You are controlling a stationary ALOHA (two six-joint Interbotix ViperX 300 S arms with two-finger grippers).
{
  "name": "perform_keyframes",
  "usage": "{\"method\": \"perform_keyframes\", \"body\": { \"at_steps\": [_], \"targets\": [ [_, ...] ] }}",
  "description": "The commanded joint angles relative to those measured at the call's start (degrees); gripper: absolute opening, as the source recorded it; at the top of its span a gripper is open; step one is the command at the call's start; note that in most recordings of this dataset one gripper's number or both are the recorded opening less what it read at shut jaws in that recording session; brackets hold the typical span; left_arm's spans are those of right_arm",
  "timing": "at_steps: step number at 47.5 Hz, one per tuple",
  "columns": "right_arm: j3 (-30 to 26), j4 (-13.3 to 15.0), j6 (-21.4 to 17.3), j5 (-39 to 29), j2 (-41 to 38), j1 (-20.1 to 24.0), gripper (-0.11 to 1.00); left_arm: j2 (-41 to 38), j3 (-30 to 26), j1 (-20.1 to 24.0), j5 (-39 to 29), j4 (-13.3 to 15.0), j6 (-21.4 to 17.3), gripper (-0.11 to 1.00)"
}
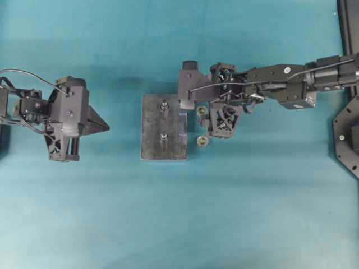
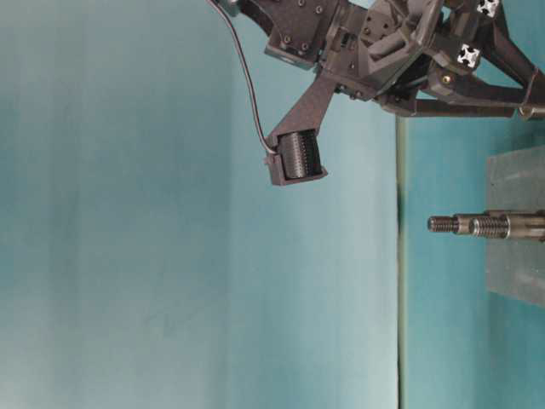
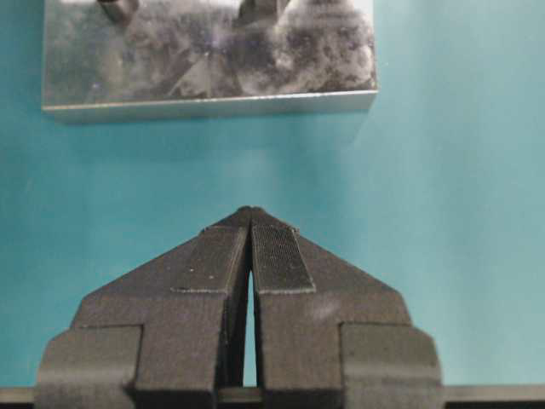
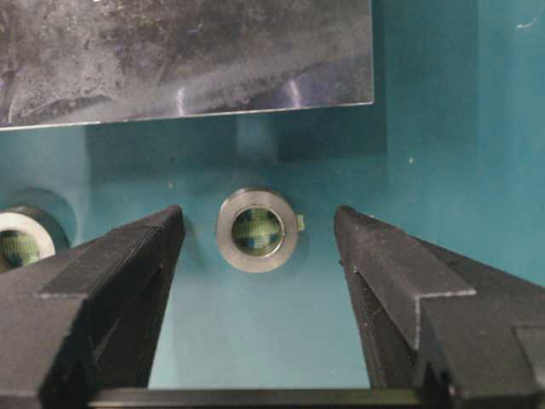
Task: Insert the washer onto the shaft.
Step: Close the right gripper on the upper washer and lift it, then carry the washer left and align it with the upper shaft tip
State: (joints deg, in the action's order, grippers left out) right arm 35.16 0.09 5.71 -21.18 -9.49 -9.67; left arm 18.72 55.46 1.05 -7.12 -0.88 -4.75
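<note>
Straddling a washer (image 4: 257,230) on the counter (image 4: 443,128), the right claw (image 4: 260,234) is held wide, while the left claw (image 3: 251,223) is closed empty.

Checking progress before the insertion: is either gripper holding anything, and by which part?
Nothing held. The right gripper is open around a washer; the left gripper is shut, empty.

On the table (image 1: 168,224) a metal plate (image 1: 151,134) carried two upright shafts (image 1: 164,105) (one behind the other). Two washers (image 1: 202,140) lay just right of it; the right claw (image 4: 260,239) straddled one, the left claw (image 3: 251,247) stood well left.
</note>
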Motion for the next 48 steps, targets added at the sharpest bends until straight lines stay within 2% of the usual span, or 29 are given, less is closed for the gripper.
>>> {"method": "perform_keyframes", "body": {
  "at_steps": [1,14,22,34,48],
  "targets": [
    [-0.79,0.09,0.44,0.26,0.53,-0.35,0.73,0.26,-0.35,0.09,0.44,-0.18,-0.09,0.0],
    [-0.97,0.09,0.44,0.09,-0.18,-0.44,0.68,0.26,0.53,0.09,0.44,-0.18,0.0,0.0],
    [-0.79,0.09,0.44,-0.18,-0.18,-0.53,0.57,0.26,0.88,0.18,0.44,-0.18,0.0,0.0],
    [-1.32,0.44,0.09,-1.76,-0.09,-1.49,0.34,0.26,1.23,0.18,0.44,-0.18,0.09,0.0],
    [-4.83,1.32,0.0,-6.42,2.11,-1.76,0.34,0.44,1.49,0.35,0.44,-0.09,0.18,0.0]
  ]
}}
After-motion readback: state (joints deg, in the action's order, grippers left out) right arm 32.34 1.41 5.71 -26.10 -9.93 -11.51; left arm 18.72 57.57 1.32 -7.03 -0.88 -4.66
